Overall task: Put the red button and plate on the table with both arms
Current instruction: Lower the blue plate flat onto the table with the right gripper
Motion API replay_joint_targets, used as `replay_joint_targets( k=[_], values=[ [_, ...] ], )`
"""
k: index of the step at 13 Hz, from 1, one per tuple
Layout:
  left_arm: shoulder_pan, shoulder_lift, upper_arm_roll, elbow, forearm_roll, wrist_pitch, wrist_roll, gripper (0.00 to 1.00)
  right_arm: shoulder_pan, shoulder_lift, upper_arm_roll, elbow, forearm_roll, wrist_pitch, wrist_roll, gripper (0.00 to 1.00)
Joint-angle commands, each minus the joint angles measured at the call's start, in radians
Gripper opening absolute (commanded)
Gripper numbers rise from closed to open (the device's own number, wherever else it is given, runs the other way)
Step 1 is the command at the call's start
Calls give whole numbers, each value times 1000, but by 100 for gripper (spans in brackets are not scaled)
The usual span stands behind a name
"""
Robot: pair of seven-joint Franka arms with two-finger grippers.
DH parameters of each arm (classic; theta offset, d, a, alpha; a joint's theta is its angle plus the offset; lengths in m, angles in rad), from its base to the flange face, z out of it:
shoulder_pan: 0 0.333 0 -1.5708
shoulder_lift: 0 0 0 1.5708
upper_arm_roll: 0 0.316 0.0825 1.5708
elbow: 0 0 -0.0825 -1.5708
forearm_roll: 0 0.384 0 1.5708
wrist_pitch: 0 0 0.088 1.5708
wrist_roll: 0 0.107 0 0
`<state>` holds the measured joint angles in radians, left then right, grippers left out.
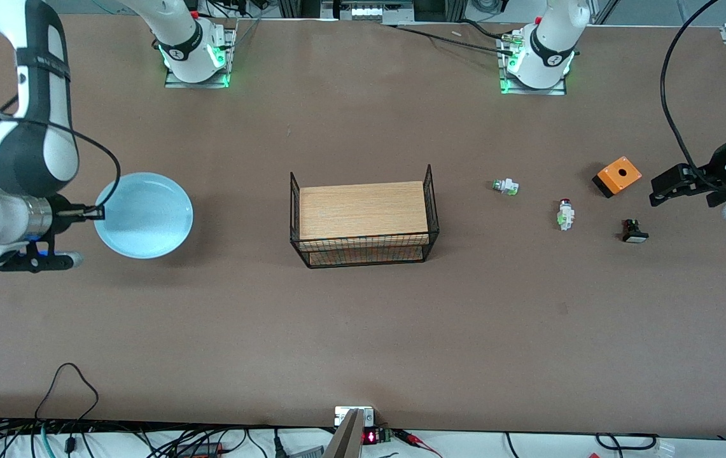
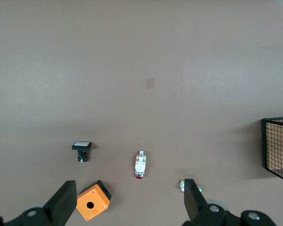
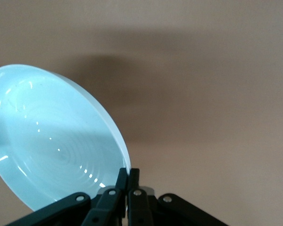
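Observation:
The pale blue plate [image 1: 144, 215] is at the right arm's end of the table [image 1: 363, 331]. My right gripper [image 1: 97, 213] is shut on its rim, and the plate looks tilted and held well above the tabletop. The right wrist view shows the gripper [image 3: 128, 175] pinching the plate [image 3: 52, 141] at its edge, with a shadow on the table. The red button [image 1: 565, 214] lies on the table toward the left arm's end. My left gripper [image 1: 655, 192] is open and empty in the air near that end. In the left wrist view the button [image 2: 140, 165] shows past that gripper [image 2: 127, 202].
A black wire basket [image 1: 363, 251] with a light wooden board stands mid-table. Near the red button lie an orange box [image 1: 617, 176], a white part with a green cap [image 1: 505, 186] and a black part with a white cap [image 1: 634, 231].

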<state>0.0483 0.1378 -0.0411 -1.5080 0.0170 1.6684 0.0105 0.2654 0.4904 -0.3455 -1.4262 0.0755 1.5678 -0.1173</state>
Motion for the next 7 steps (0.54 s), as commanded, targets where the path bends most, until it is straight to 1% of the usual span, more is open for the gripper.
replay_joint_targets(
  k=[1, 5, 7],
  values=[
    [4, -27, -2, -24, -14, -13, -3, 100, -79, -44, 100, -143, 7, 182, -22, 0],
    [4, -27, 4, -24, -15, -13, -3, 100, -256, -52, 287, -304, 9, 426, -21, 0],
    [4, -27, 0, -24, -14, -15, -3, 100, -305, -47, 347, -359, 7, 523, -18, 0]
  ],
)
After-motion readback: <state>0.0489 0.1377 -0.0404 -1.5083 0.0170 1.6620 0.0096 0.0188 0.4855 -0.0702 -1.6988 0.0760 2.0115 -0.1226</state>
